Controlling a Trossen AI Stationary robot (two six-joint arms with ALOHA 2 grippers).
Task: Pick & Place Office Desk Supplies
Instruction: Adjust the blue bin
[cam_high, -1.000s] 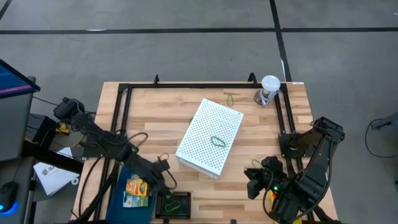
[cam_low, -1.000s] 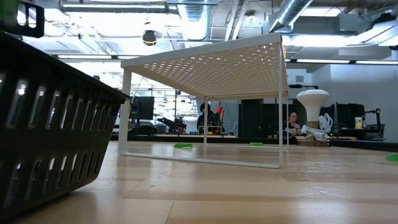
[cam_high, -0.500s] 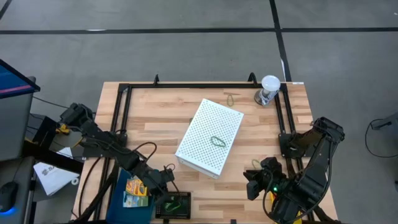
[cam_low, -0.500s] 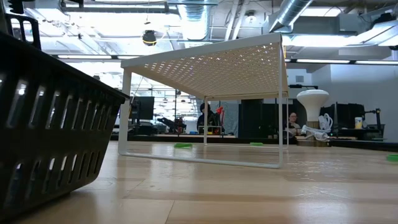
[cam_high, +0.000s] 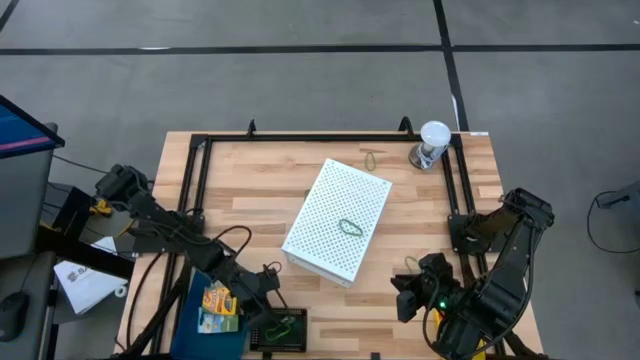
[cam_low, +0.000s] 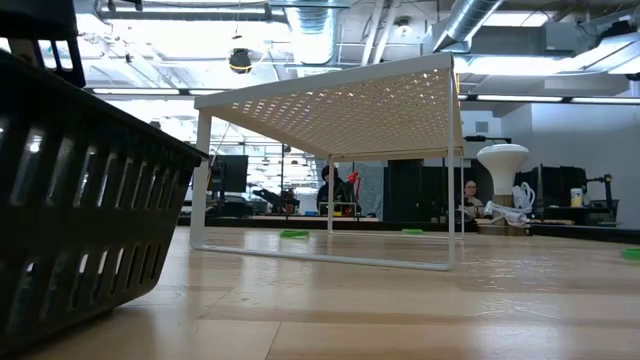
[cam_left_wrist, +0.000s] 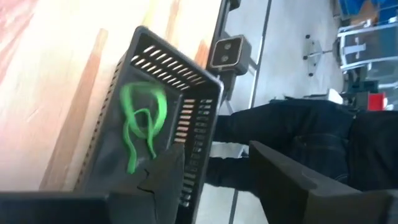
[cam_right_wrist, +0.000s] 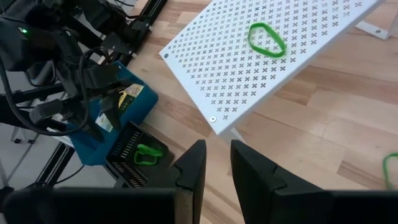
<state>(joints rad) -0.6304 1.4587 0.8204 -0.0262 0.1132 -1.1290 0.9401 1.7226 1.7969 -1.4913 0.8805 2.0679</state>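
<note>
A black slotted basket (cam_high: 278, 330) stands at the table's near edge with green rubber bands (cam_left_wrist: 143, 121) lying inside it. My left gripper (cam_high: 270, 296) hangs open just above the basket's far rim, with nothing between its fingers. A yellow crayon box (cam_high: 220, 298) and a green box (cam_high: 214, 321) lie on a blue tray (cam_high: 192, 325) to the left of the basket. Another green rubber band (cam_high: 349, 227) lies on top of the white perforated box (cam_high: 337, 220). My right gripper (cam_high: 405, 296) waits raised near the table's near right, its fingers a little apart and empty.
A clear cup with a white lid (cam_high: 432, 143) stands at the far right corner. One rubber band (cam_high: 372, 157) lies beyond the white box and another (cam_high: 410, 263) lies by my right gripper. A black frame (cam_high: 330, 136) borders the table.
My left gripper has gone toward the table's near edge and down, rolling as it went, and now hangs over the basket's far rim. My right arm has kept still.
</note>
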